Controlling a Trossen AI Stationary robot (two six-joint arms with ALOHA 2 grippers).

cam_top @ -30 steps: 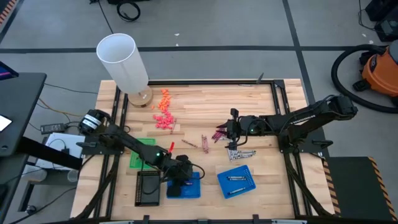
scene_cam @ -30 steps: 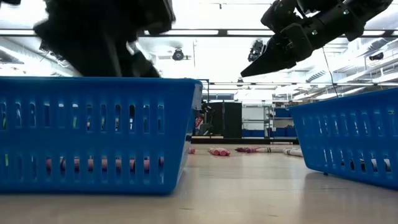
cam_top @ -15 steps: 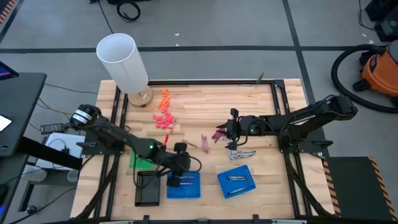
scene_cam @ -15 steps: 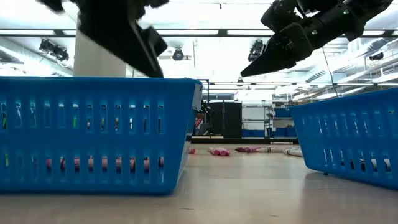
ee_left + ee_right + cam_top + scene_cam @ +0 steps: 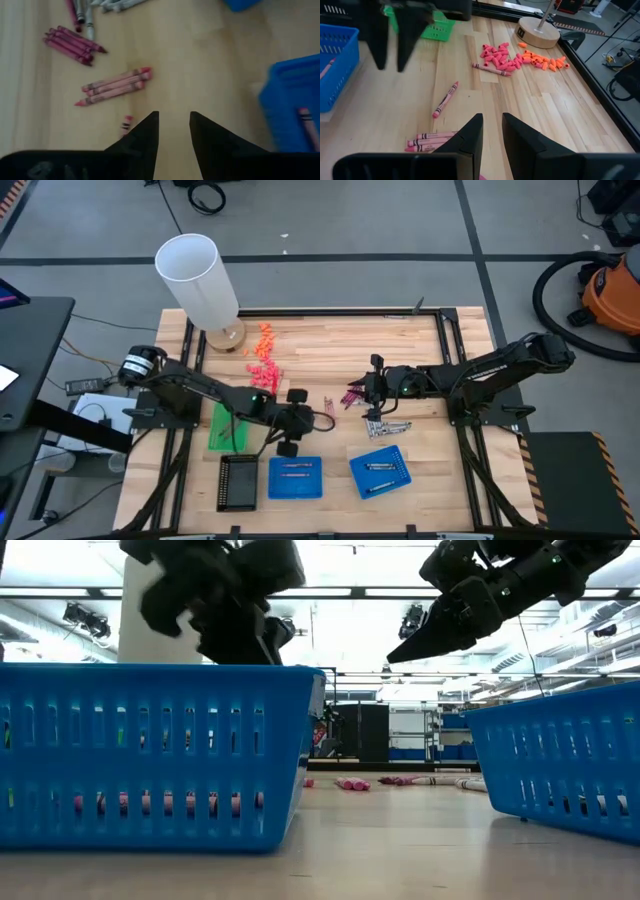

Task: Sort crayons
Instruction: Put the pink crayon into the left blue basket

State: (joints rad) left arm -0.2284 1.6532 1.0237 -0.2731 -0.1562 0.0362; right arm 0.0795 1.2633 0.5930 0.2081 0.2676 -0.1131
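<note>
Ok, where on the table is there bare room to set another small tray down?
Bare wood runs along the far edge, from the pink and orange erasers across to the table's right rail. It is crowded mid-table around the loose crayons, and along the near edge by the blue trays, black tray and green tray.

You are looking down on a light wooden table (image 5: 330,340) framed by dark rails. From its centre, a round wooden lamp base (image 5: 226,336) sits at 10 o'clock, orange and pink pieces (image 5: 263,364) scattered just beside it. Crayons (image 5: 352,395) lie near centre. A green tray (image 5: 228,426) sits at 8, a black tray (image 5: 237,482) at 7, two blue baskets (image 5: 296,478) toward 6.
</note>
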